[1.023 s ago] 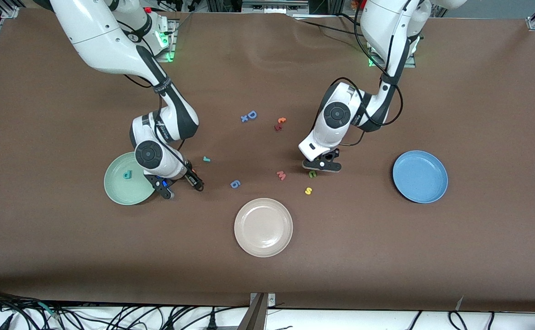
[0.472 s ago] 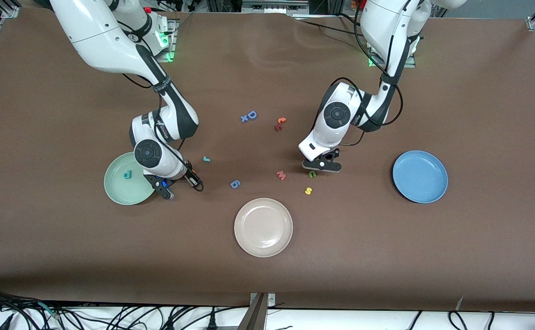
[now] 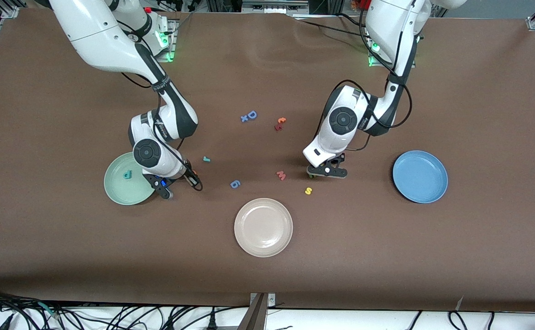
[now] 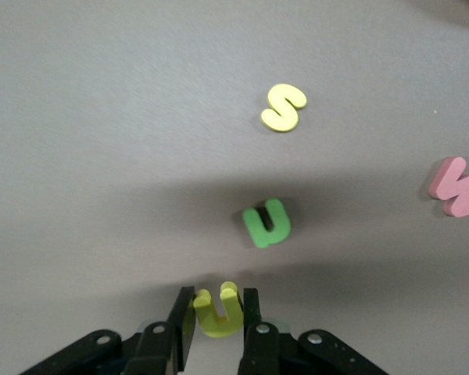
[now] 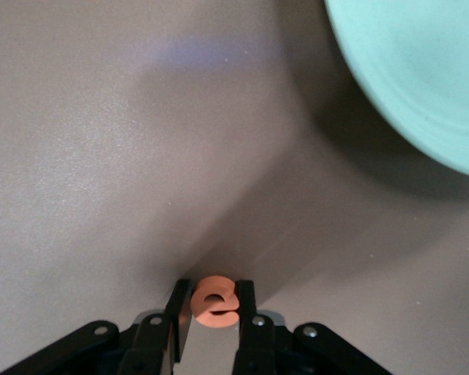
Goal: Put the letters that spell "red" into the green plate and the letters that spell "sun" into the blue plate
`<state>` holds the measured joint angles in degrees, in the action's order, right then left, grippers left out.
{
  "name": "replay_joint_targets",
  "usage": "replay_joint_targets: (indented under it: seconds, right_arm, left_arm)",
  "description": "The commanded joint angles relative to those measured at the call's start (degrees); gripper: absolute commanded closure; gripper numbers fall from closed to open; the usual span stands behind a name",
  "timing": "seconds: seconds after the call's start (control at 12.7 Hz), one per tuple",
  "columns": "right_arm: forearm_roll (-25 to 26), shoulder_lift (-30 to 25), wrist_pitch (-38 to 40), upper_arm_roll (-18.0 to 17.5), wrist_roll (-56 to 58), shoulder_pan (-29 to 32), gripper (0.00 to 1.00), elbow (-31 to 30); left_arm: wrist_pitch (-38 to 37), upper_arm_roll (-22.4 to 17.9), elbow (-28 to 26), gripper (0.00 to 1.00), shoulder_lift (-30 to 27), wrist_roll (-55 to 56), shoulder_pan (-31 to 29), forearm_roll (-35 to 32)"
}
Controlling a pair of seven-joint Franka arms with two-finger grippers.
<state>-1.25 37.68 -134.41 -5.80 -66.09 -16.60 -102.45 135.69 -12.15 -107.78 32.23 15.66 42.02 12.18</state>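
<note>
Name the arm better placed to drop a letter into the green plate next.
Right. The right gripper is shut on the orange "e" just beside the green plate. The left gripper holds the yellow "u" near the blue plate's end.

Teal d [image 3: 127, 174] in green plate [image 3: 116, 188]; yellow s [image 3: 308, 190] flat on table; blue plate [image 3: 420, 177] empty.
</note>
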Motion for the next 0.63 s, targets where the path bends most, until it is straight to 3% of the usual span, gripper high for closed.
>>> replay_joint_targets:
  seconds: [0.0,0.24,0.55]
  right_arm:
    - [0.5,0.0,-0.9,0.0,-0.2,0.1,0.83,-1.6]
    - [0.5,-0.8,0.1,0.1,0.3,0.2,0.83,-1.1]
    - [0.4,-4.9,11.5,3.2,6.7,0.6,0.85,1.3]
  left_arm:
    - [-6.6,-3.4,1.3,0.98,-2.5,-7.2,-0.2,0.2]
    - [-11.0,-6.8,1.3,0.98,-4.3,-14.0,-0.3,0.2]
    - [-14.9,-9.4,1.0,0.98,-6.2,-25.6,-5.2,0.2]
